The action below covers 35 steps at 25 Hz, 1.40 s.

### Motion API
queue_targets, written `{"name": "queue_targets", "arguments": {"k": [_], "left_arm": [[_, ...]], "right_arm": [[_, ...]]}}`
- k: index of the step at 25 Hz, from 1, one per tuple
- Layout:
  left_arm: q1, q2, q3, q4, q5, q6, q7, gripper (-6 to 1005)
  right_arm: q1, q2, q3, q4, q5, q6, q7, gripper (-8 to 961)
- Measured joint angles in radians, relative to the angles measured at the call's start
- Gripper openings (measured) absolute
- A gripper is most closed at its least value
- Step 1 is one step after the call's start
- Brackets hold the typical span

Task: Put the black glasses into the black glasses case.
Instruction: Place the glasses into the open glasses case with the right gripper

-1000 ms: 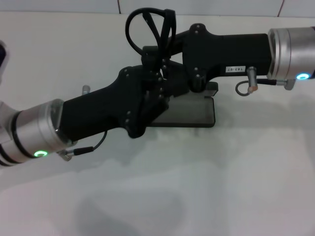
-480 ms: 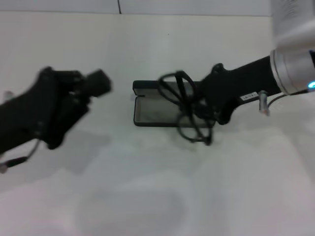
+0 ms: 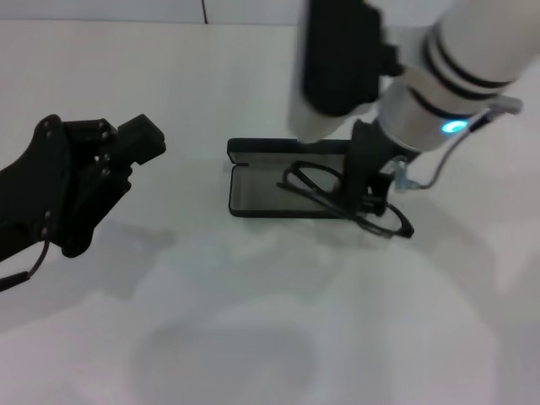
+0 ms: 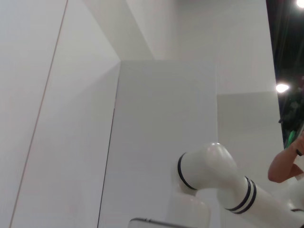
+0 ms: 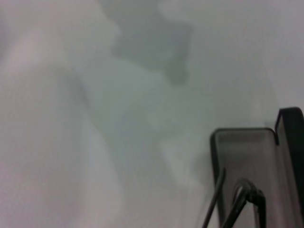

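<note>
The black glasses case (image 3: pixel 253 191) lies open in the middle of the table, its lid (image 3: pixel 278 148) standing up at the back. The black glasses (image 3: pixel 314 179) hang tilted above the case's right end, one lens over the grey lining and the other lens (image 3: pixel 390 224) out past the case's edge. My right gripper (image 3: pixel 368 192) points down from above and is shut on the glasses' middle. The right wrist view shows the case (image 5: pixel 237 147) and the thin temple arms (image 5: pixel 237 205). My left gripper (image 3: pixel 126 156) hangs off to the left, well apart from the case.
The white right arm (image 3: pixel 439 76) reaches in from the top right, over the back of the table. The left wrist view faces white wall panels, that white arm (image 4: pixel 213 173) and a person's hand (image 4: pixel 285 166) at the edge.
The right arm has swung up and over and now reaches down from above. The glasses have come lower, above the case's right end. The left gripper has moved away to the left.
</note>
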Motion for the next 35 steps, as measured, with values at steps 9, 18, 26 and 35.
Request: {"name": "queue_targets", "arguments": {"k": [9,18,26,35], "left_arm": [[0.019,0.006,-0.024,-0.006,0.001,0.001,0.003,37],[0.099,0.042,-0.024,0.002,0.042,0.007,0.001,38],[0.194,0.047,-0.023,0.078,0.19,0.011,0.009,38],[0.23,0.041,-0.02,0.072,0.208,0.012,0.046,38]], "right_arm": [[0.109,0.0,-0.146,0.102,-0.066,0.127,0.019,150],[0.133,-0.001,-0.205,0.127,-0.073,0.184,0.01,154],[0.136,-0.001,-0.265,0.131,-0.076,0.245,0.019,159],[0.149,-0.001,-0.277,0.156,-0.077,0.275,0.024,163]]}}
